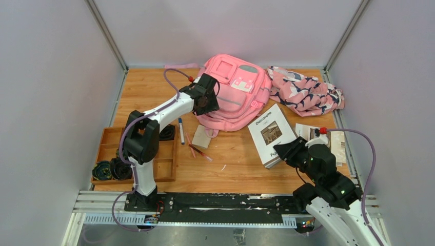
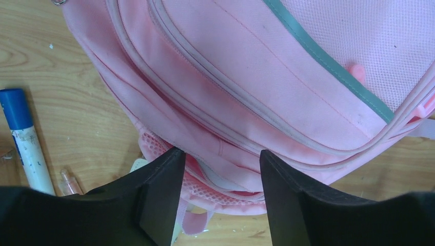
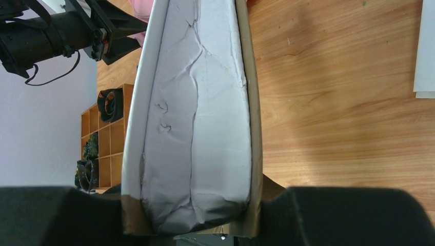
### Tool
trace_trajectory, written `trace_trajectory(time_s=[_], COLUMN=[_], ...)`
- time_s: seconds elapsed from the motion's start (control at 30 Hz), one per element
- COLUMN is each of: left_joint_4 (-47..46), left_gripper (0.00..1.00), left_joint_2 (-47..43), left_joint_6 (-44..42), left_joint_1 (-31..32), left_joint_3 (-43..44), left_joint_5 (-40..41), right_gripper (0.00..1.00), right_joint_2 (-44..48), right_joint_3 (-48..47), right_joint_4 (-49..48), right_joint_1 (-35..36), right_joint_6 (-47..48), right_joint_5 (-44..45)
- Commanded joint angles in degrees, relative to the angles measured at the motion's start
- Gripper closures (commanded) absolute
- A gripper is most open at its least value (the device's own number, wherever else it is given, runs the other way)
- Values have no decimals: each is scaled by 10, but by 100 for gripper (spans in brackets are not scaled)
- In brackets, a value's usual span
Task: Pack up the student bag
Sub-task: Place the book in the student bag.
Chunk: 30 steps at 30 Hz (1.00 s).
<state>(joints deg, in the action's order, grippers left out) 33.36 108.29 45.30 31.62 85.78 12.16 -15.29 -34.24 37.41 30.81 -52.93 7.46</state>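
Well, my left gripper point(image 2: 219, 156) stands with jaws apart astride the lower edge of the student bag point(image 1: 237, 95), which lies flat at the far middle of the table point(image 1: 231, 169). My right gripper point(image 1: 293, 149) clamps a white book point(image 1: 270, 134) titled "Decorate".

I stand before a wooden table point(image 1: 149, 89), its orange-brown grain scuffed with small pale marks. Plain pale grey walls point(image 1: 46, 92) box it in at nine and three o'clock, and a back wall point(image 1: 225, 25) of the same grey closes off twelve o'clock. Slim metal posts point(image 1: 107, 33) rise where the walls meet, at eleven and one o'clock. At six o'clock a slotted aluminium rail point(image 1: 102, 197) edges the table, with dull grey floor point(image 1: 205, 237) below. The light is soft and even, and shadows are faint.
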Motion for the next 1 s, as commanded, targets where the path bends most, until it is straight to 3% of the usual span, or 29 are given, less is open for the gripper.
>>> trace_trajectory(time_s=[0.0, 0.13, 0.3, 0.37, 0.73, 0.97], left_joint_4=[-14, -21, -28, -27, -50, -96], left_gripper=[40, 52, 76, 99, 100, 100], left_joint_2=[4, 13, 23, 25, -82, -140], left_joint_6=[2, 7, -1, -4, 2, 47], left_joint_1=[0, 0, 0, 0, 0, 1], left_joint_3=[6, 7, 15, 22, 36, 51], left_joint_5=[6, 2, -12, -23, -61, -102], right_gripper=[90, 90, 90, 90, 90, 92], right_joint_2=[6, 8, 9, 10, 38, 30], right_joint_3=[1, 0, 3, 7, -13, -47], right_joint_4=[-11, -8, -4, -3, 23, -3], right_joint_1=[-5, -5, -5, -5, -5, -6], right_joint_6=[-6, -6, -4, -4, 16, 40], right_joint_5=[0, 1, 3, 3, 23, -60])
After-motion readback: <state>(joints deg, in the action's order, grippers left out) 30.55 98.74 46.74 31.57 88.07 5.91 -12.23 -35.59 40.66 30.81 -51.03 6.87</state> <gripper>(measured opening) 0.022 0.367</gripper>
